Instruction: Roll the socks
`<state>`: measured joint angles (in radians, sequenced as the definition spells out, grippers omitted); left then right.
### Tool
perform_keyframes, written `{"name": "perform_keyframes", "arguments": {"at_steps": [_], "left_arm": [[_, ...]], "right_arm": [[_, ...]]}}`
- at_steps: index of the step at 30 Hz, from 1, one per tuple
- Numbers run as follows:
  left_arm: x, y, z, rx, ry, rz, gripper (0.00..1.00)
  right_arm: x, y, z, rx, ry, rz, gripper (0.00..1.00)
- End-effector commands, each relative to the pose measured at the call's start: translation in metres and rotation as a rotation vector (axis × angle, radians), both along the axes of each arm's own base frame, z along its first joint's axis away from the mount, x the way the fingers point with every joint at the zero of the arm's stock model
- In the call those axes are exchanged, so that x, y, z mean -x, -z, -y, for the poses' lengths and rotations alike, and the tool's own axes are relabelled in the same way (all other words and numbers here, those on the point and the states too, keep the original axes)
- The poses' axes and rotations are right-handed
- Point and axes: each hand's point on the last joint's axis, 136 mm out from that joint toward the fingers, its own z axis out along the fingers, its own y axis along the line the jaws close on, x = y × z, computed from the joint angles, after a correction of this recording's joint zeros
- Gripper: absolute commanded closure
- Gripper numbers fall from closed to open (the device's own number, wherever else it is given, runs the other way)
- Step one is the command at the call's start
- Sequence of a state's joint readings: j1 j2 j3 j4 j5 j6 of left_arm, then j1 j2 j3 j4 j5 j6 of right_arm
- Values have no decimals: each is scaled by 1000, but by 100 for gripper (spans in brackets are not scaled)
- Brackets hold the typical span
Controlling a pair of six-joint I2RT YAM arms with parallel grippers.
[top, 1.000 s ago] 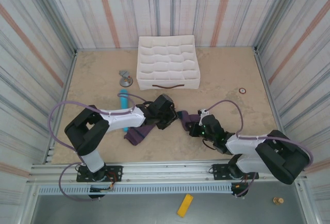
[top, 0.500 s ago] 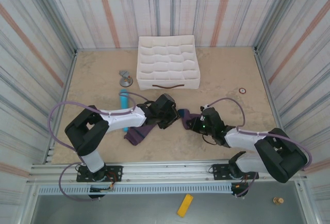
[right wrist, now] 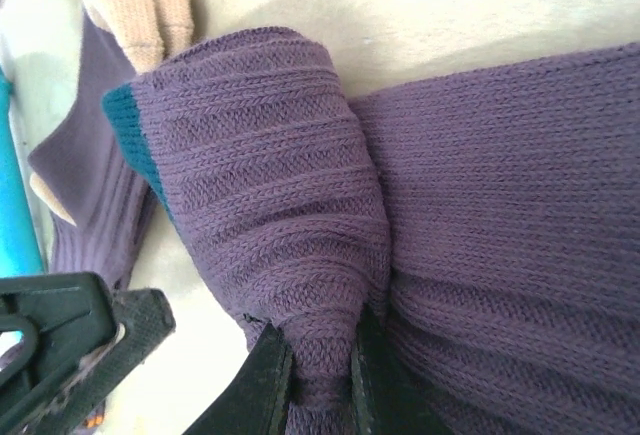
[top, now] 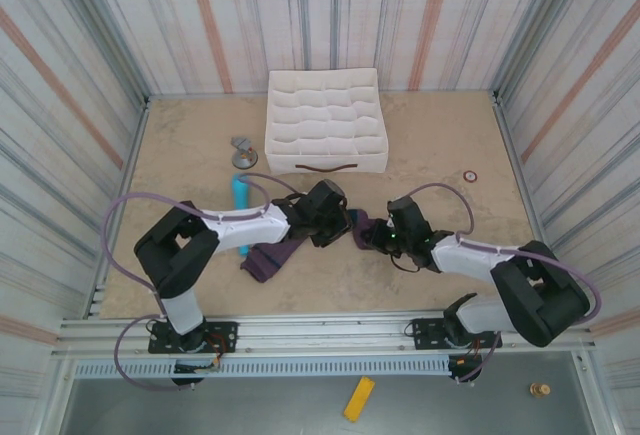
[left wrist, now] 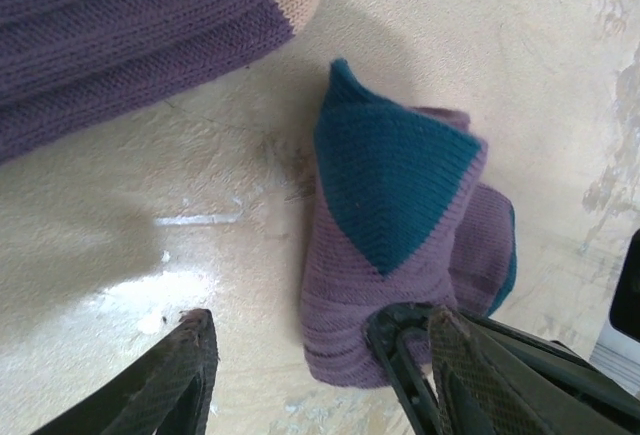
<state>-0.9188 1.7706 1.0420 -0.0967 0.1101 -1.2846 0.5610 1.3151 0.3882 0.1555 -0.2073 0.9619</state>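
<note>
- A robot lab's test cell.
- Striped walls (top: pixel 100 55) box in a beige bench (top: pixel 440 135) on three sides.
- The left arm (top: pixel 235 227) and right arm (top: pixel 478 254) stand bolted to a slotted metal rail (top: pixel 320 331) at the bench's near edge.
- Purple cables (top: pixel 436 187) loop from each arm.

Nothing to read here, folks: no lettering, label or number on the socks (left wrist: pixel 390 205), none on the tray (top: pixel 290 162), none on the table (top: pixel 440 135).
</note>
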Motion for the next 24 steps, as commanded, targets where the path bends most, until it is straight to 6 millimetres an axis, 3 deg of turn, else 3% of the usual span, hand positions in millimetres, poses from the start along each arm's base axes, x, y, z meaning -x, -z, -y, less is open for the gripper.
{"name": "perform_keyframes", "arguments": {"at_steps": [1,11,24], "left_arm": [[-3,5,11,-17,51,20,42],[-15,14,32,0,117,66,46],[-14,32,54,41,179,52,51]], "right_arm": [[105,75,79,318,72,-464,100],[109,80,81,285,96,-488,100],[108,81,81,246,107,-486,100]]}}
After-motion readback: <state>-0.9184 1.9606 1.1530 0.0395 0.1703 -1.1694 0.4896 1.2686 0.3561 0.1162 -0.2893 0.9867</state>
